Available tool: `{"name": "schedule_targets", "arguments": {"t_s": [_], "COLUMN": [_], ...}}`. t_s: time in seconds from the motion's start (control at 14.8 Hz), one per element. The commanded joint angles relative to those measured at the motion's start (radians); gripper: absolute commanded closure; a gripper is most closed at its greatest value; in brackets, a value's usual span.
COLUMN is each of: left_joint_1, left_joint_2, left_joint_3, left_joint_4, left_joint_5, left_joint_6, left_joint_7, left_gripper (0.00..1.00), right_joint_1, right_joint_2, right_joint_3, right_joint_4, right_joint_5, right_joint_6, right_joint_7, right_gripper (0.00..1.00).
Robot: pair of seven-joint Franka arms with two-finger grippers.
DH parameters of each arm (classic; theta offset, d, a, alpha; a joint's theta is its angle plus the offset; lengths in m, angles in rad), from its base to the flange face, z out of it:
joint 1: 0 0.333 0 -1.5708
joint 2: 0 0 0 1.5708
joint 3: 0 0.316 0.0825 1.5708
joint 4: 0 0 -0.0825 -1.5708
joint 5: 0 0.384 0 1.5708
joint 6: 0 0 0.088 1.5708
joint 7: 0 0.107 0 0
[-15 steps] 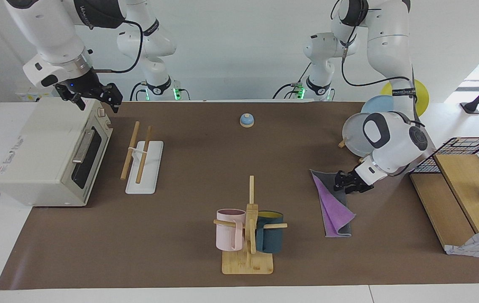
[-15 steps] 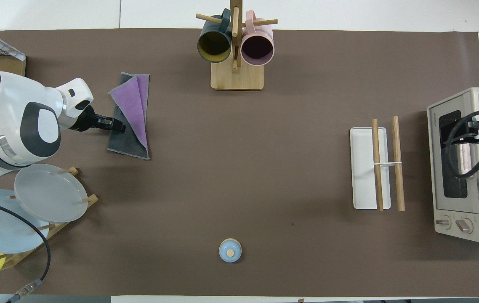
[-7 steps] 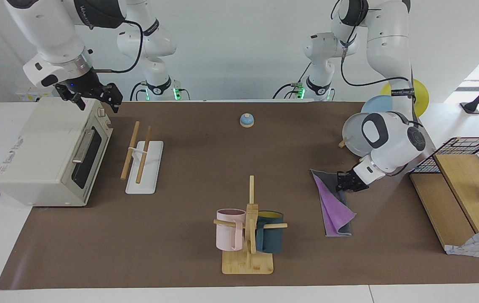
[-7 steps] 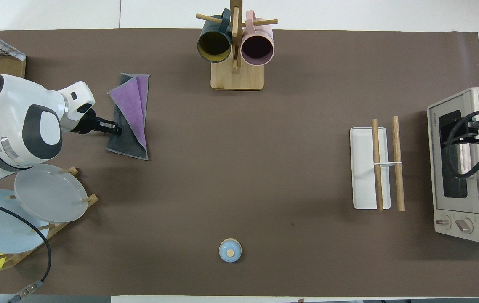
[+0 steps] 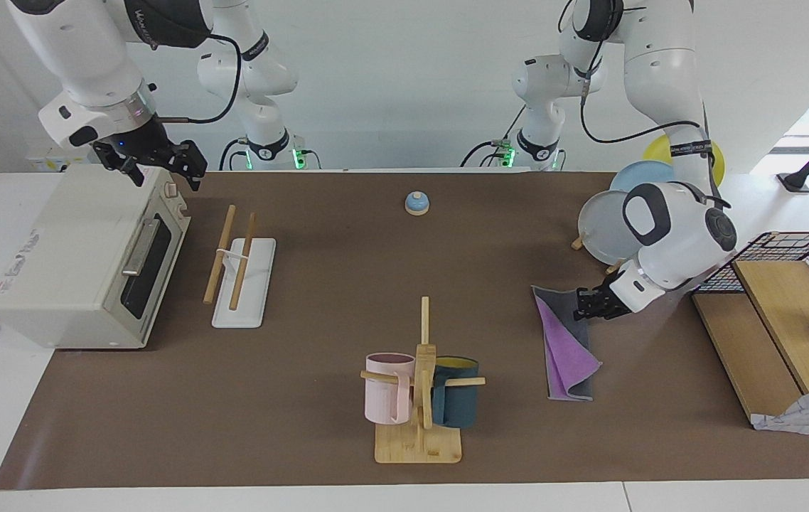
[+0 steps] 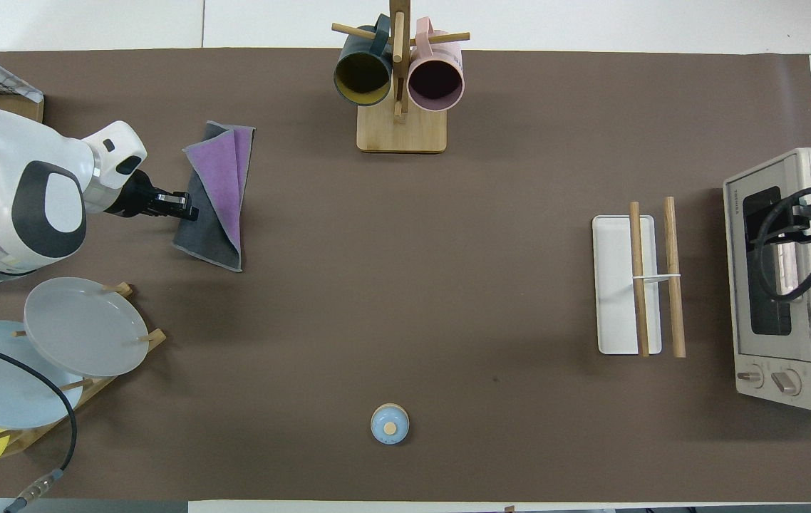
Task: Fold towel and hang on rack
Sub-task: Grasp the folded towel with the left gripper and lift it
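The towel (image 5: pixel 562 340) lies folded on the brown mat toward the left arm's end, purple face over dark grey; it also shows in the overhead view (image 6: pixel 224 185). My left gripper (image 5: pixel 582 307) is low at the towel's grey edge on the side toward the left arm's end and is shut on it; in the overhead view it (image 6: pixel 188 209) meets that same edge. The rack (image 5: pixel 244 281), a white base with two wooden rods, stands toward the right arm's end (image 6: pixel 616 285). My right gripper (image 5: pixel 166 171) waits open over the toaster oven.
A toaster oven (image 5: pixel 70 263) stands beside the rack at the right arm's end. A bamboo mug tree (image 5: pixel 422 384) with two mugs stands farthest from the robots. A plate stand (image 5: pixel 607 227), a wire basket (image 5: pixel 795 270) and a small blue bell (image 5: pixel 416 203) are also there.
My left gripper has closed on the towel's edge and risen a little with it, and the towel's end nearer to the robots has swung a little toward the left arm's end. The right arm has not moved.
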Motion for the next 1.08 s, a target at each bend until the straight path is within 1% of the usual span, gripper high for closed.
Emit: {"name": "schedule_targets", "arguments": {"t_s": [0.0, 0.13, 0.27, 0.4, 0.54, 0.81, 1.01], "left_joint_1": [0.0, -0.009, -0.025, -0.06, -0.078, -0.085, -0.083], "left_joint_2": [-0.064, -0.091, -0.111, -0.116, -0.121, -0.159, -0.202], "left_joint_3": [-0.001, -0.012, -0.013, -0.013, -0.012, -0.018, -0.041], "left_joint_4": [0.044, 0.093, 0.14, 0.189, 0.231, 0.259, 0.259], "left_joint_5": [0.065, 0.133, 0.147, 0.182, 0.185, 0.173, 0.149], "left_joint_6": [-0.102, -0.175, -0.241, -0.298, -0.343, -0.398, -0.403], "left_joint_7": [-0.204, -0.368, -0.527, -0.685, -0.863, -1.162, -1.449], "left_gripper": [1.0, 1.0, 1.0, 1.0, 1.0, 1.0, 1.0], "right_joint_1": [-0.006, -0.005, 0.0, 0.001, 0.009, 0.008, 0.014], "right_joint_2": [-0.005, -0.005, -0.005, -0.005, -0.005, -0.01, -0.014], "right_joint_3": [-0.001, -0.001, 0.001, 0.001, 0.01, 0.01, 0.011], "right_joint_4": [-0.005, -0.005, -0.007, -0.005, -0.005, -0.013, -0.017], "right_joint_5": [0.018, 0.018, 0.018, 0.018, 0.018, 0.018, 0.018], "right_joint_6": [-0.007, -0.012, -0.012, -0.012, -0.012, -0.022, -0.029], "right_joint_7": [-0.023, -0.024, -0.026, -0.026, -0.026, -0.027, -0.027], "right_gripper": [0.0, 0.0, 0.0, 0.0, 0.0, 0.0, 0.0]}}
